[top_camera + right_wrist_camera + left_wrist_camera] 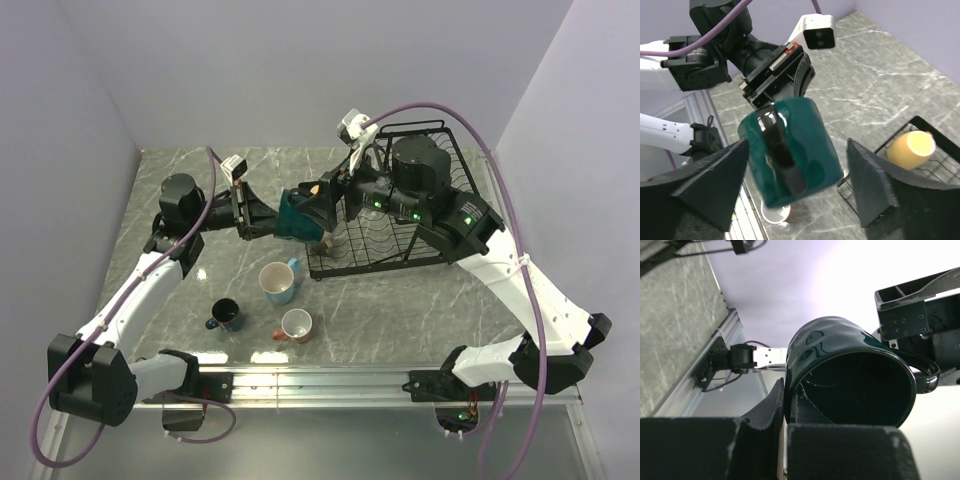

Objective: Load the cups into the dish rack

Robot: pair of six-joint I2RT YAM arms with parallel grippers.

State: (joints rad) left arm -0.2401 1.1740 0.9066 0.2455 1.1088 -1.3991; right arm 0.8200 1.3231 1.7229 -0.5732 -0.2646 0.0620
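Observation:
My left gripper (268, 219) is shut on the rim of the dark green mug (297, 215) and holds it in the air, left of the black wire dish rack (455, 175). In the left wrist view its fingertips (771, 405) pinch the mug's wall (840, 345). My right gripper (326, 204) is open, with its jaws on either side of the green mug (805, 145) and apart from it, handle facing the camera. A yellow mug (912, 148) lies in the rack. Light blue (278, 282), dark navy (225, 315) and salmon-pink (296, 325) mugs stand on the table.
The marble table (180, 170) is walled at the back and on both sides. A metal rail (330, 378) runs along the near edge. A small tan object (324, 244) shows under the green mug at the rack's left edge.

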